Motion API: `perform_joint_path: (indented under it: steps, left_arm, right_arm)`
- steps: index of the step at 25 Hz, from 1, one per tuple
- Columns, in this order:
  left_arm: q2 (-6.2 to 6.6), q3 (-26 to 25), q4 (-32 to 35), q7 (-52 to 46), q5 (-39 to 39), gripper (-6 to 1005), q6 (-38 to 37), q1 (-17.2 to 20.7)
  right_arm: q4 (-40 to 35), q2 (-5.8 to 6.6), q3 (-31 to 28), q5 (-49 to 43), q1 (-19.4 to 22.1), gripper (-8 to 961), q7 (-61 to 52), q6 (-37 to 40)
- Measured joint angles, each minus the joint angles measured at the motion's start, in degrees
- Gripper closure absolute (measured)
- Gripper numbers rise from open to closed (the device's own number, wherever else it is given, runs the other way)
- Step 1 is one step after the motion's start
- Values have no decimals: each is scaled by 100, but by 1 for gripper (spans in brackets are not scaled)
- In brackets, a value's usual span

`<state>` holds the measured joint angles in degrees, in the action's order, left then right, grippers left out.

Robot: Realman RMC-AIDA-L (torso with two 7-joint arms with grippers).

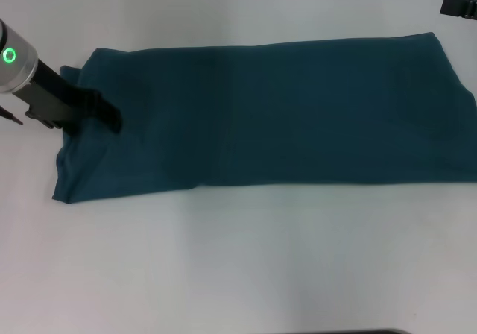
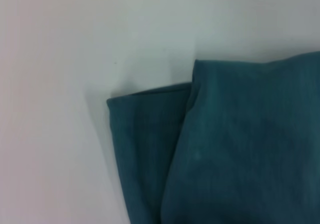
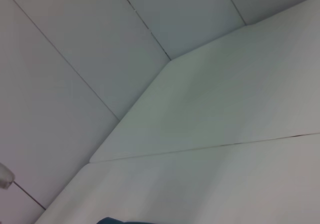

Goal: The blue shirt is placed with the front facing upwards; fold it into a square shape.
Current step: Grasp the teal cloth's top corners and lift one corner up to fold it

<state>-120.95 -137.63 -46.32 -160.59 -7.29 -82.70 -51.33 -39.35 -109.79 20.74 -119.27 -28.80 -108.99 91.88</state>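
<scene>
Shirt (image 1: 283,114): long band, axis running left to right. Left gripper (image 1: 100,114) at its left end, nearer; fingers open. Right gripper (image 1: 458,6) beyond the far right corner; finger state could not be told.

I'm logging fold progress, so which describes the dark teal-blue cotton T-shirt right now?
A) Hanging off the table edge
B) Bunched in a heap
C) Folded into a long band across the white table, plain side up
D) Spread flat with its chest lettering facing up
C: in the head view the dark teal-blue cotton T-shirt lies as a long band with no lettering showing, and the left gripper is at its left end.
</scene>
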Motion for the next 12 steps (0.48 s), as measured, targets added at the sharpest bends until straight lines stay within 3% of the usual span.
perform_joint_path:
  steps: [5, 12]
  left_arm:
    - [-4, -2, -41, 6, -1, 237, -1, -24]
    - [94, -11, -67, -30, 23, 237, -5, 1]
  right_arm:
    - [-3, 3, 0, 0, -17, 285, -2, 0]
    - [-3, 3, 0, 0, -35, 285, -13, -3]
